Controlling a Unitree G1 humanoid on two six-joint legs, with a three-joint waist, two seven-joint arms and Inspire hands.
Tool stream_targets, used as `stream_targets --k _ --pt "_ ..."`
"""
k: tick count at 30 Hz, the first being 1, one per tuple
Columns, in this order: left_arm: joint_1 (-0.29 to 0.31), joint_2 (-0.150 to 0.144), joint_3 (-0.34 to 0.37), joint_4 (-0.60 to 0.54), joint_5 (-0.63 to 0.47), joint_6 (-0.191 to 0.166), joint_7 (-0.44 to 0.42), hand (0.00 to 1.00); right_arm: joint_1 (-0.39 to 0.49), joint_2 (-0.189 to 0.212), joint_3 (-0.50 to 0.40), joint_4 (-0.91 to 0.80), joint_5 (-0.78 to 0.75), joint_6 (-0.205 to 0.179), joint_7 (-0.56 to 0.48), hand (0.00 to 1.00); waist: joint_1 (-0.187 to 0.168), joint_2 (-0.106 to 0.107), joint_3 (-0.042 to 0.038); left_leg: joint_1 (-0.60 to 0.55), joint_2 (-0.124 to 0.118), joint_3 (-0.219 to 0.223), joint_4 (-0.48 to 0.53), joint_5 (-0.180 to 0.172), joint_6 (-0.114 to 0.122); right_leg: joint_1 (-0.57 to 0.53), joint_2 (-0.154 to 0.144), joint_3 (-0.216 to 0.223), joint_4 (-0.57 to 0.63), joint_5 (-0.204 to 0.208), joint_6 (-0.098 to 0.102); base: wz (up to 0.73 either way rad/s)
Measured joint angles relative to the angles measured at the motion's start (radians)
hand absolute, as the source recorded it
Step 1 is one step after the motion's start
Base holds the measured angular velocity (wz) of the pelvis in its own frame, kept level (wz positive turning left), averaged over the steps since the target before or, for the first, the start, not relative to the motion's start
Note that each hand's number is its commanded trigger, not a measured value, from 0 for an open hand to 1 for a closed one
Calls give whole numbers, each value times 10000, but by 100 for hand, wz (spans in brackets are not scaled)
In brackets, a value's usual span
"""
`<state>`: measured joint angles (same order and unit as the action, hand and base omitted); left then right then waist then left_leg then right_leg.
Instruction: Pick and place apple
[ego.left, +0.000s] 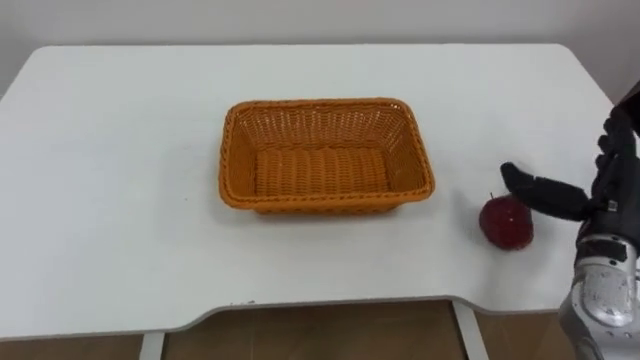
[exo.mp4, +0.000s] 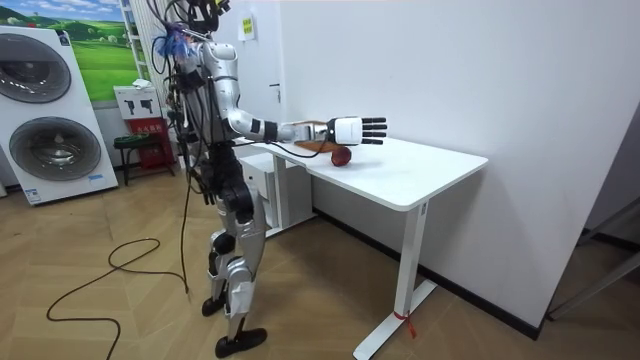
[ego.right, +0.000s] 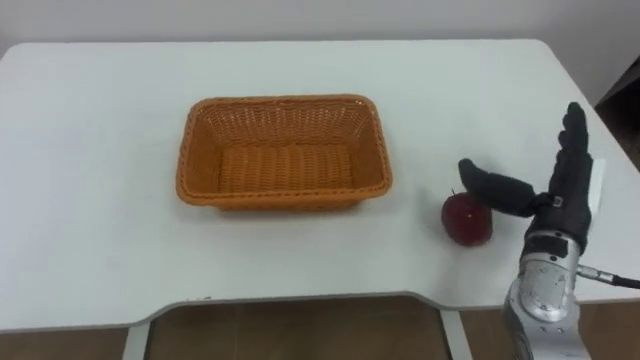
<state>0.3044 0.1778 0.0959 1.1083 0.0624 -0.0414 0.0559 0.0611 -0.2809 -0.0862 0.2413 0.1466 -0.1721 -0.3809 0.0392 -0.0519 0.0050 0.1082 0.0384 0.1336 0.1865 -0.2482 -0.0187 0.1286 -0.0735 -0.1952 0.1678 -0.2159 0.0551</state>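
My right robot hand (ego.right: 562, 203) hovers wide open (thumb spread) at 3 o'clock of the apple (ego.right: 466, 220), positioned to enclose it.

- Heads up: you won't get a single readable word or number out of these.
- The yellow note (exo.mp4: 245, 27) on the wall sits up high, to the room view's left of the fingers (exo.mp4: 374, 127) of the right hand (exo.mp4: 348, 130). Its marks are too small to make out.
- Same deal with the red-and-white sign (exo.mp4: 145, 122) beside the washing machines (exo.mp4: 45, 140), well apart from those fingers on the room view's left. There's print on it, but you can't read any of it.
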Motion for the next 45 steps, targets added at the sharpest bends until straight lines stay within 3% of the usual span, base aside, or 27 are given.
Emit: stream_targets --k 19,20,21,22,23,24,25,27,28,30,31,33,38,45 --pt "-18 18 -5 -155 189 2 -285 0 95 -2 251 957 -564 -15 1531 0 -27 -24 15 451 28 -403 -244 3 -5 279 41 -302 108 1 -2 -1" --pt "-25 7 -9 -155 189 1 -292 0 96 -1 253 1007 -732 -15 1557 0 -22 45 54 531 85 -770 -265 11 5 139 64 -357 479 -6 -3 -9" --pt "-21 -3 -7 -155 190 -6 -291 0 95 22 260 1075 -868 -23 1587 0 17 249 114 624 296 -1477 -270 18 10 -182 184 -413 979 -164 -70 -16" --pt "-61 47 17 -172 192 -20 -279 0 88 68 273 1087 -969 -30 1629 0 34 246 98 623 397 -1934 -263 17 7 -373 404 -179 783 -198 -144 -53" --pt "-66 154 215 -136 197 -17 -259 0 -4 121 415 1057 -1123 -109 1679 0 159 175 124 531 511 -2275 -213 -15 -38 -810 829 272 -292 522 -685 -42" --pt "2 169 322 -42 195 12 -249 0 5 105 524 1047 -1153 -160 1645 0 18 127 31 351 662 -1746 -140 -40 -292 -673 901 -98 -346 914 -776 -24" --pt "-32 174 322 25 189 3 -254 0 12 78 557 1067 -1160 -159 1615 0 -148 119 51 299 690 -1357 -81 -41 -350 -627 882 -157 -328 919 -783 38" --pt "-180 143 162 100 156 -24 -259 0 67 77 432 1267 -1169 -160 1461 0 -480 127 40 120 674 -193 -323 18 -332 -465 835 357 -319 912 -774 58" --pt "-209 148 135 94 159 -17 -242 0 70 83 431 1366 -1169 -158 1438 0 -493 121 22 169 670 16 -315 75 -254 -439 831 455 -309 896 -747 39" --pt "-240 155 27 31 144 64 -150 0 108 93 475 1706 -1260 -144 1543 0 -323 40 -20 334 503 111 -318 129 -184 -434 801 408 -317 842 -641 -2" --pt "-232 123 7 26 144 137 -142 0 163 101 553 1932 -1484 -95 1554 0 -47 -5 -54 425 439 114 -306 128 -183 -376 780 253 -327 822 -607 -22" --pt "-195 103 5 30 133 218 -147 0 220 116 554 1926 -1783 -105 1552 0 -60 14 -50 441 356 119 -303 127 -180 -270 682 0 -314 823 -605 -7" --pt "-250 104 -4 28 90 225 -180 0 433 119 644 1835 -1975 -128 1548 0 -58 37 -59 414 254 190 -211 86 -110 -243 580 4 -274 744 -469 -4" --pt "-447 79 13 -119 90 197 -290 0 829 235 641 1744 -2283 -164 1778 0 -85 234 -115 368 246 192 -142 21 26 -291 561 18 -124 723 -471 0"
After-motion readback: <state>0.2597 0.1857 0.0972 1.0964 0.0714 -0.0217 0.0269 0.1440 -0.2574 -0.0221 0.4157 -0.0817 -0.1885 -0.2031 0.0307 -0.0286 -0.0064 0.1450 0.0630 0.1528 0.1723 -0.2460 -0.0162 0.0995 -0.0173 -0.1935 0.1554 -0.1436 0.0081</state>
